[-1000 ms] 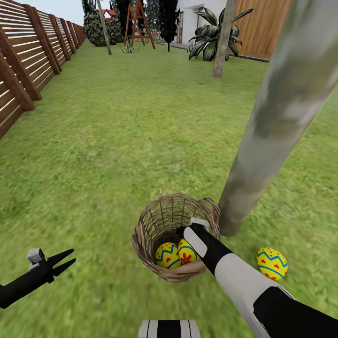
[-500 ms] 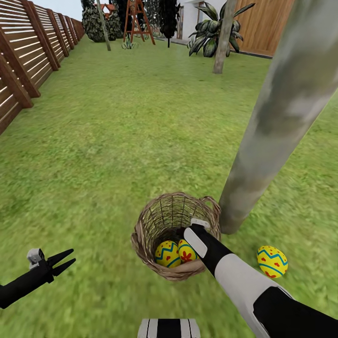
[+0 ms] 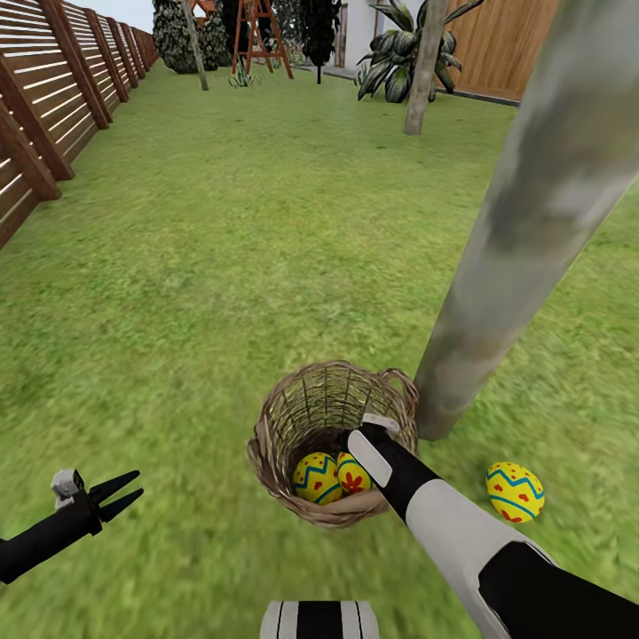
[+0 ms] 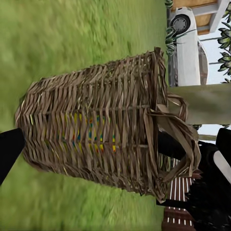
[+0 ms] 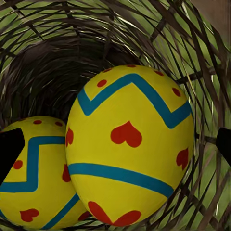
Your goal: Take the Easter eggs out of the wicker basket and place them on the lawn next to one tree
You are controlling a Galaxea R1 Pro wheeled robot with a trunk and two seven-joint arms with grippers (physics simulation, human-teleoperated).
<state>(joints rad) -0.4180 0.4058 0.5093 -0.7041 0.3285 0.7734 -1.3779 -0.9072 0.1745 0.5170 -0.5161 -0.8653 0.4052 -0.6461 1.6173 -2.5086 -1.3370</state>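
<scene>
The wicker basket stands on the lawn just left of the foot of the pale tree. Two Easter eggs lie side by side in it. A third egg rests on the grass right of the trunk. My right arm reaches over the rim into the basket. In the right wrist view, my right gripper is open, its fingertips either side of the nearer egg with gaps showing; the other egg lies beside it. My left gripper hangs open, left of the basket.
A slatted wooden fence runs along the left. Far back stand a second trunk, a broad-leaved plant, a wooden ladder and dark trees. In the left wrist view the basket's side and a parked white car show.
The head view has tilted slightly, so the whole scene sits a little higher. Both arms and the eggs keep their places.
</scene>
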